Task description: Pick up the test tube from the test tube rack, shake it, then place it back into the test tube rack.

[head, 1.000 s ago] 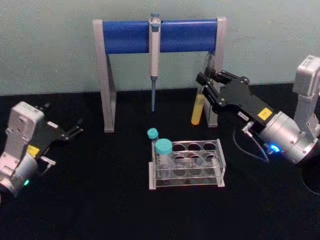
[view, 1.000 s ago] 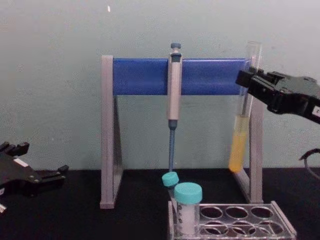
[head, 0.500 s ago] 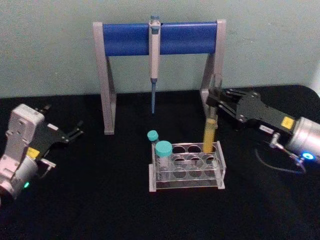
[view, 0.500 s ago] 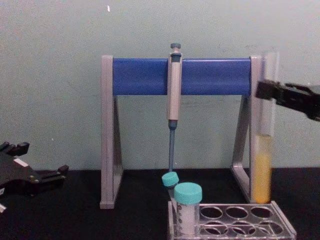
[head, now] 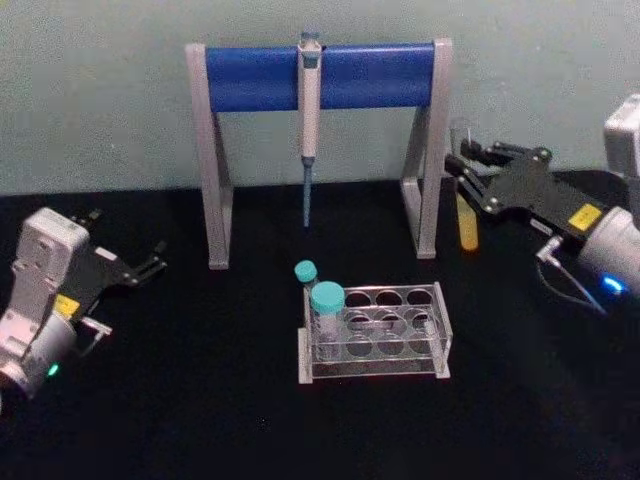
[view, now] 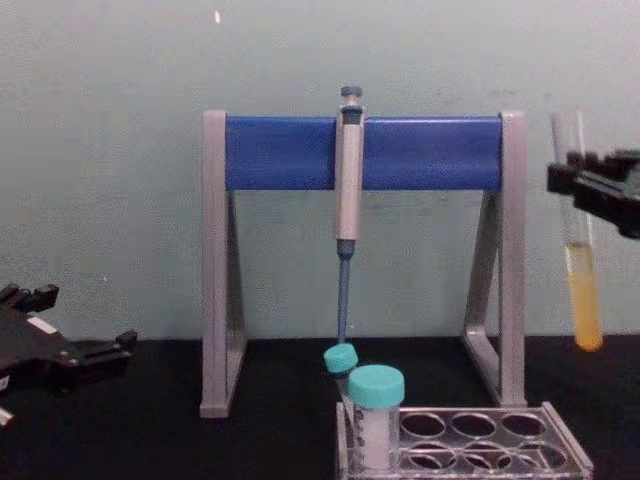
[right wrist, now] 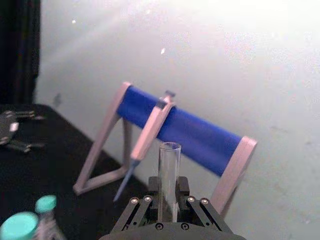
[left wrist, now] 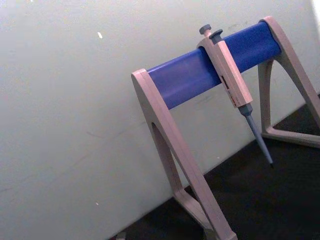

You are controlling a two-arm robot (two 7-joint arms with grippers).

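The right hand (head: pixel 466 168) sits at the right of the head view, its fingers closed on the upper part of the test tube (head: pixel 467 226). It holds the tube nearly upright in the air. In the chest view the same hand (view: pixel 583 182) enters from the right edge, and the test tube (view: pixel 584 300) hangs just right of the stand's right leg, well apart from the test tube rack (head: pixel 372 313) at lower centre. The right wrist view looks along the hand (right wrist: pixel 168 199) at the tube's open mouth (right wrist: pixel 169 149).

The left hand (head: pixel 128 240) rests at the left edge of the head view, low over the worktop, with its fingers spread wide.

The worktop (head: pixel 200 400) is flat black, and behind it rises a plain pale green wall (head: pixel 100 100).

The test tube is long, slim, clear and capless. It has a round bottom, and yellow liquid fills its lower part.

There is one long tube and one clear rack with open holes in two rows. Two short teal-capped tubes (head: pixel 326 297) stand at the rack's left end. One pipette (head: pixel 308 120) hangs from one grey stand with a blue bar (head: pixel 260 75).
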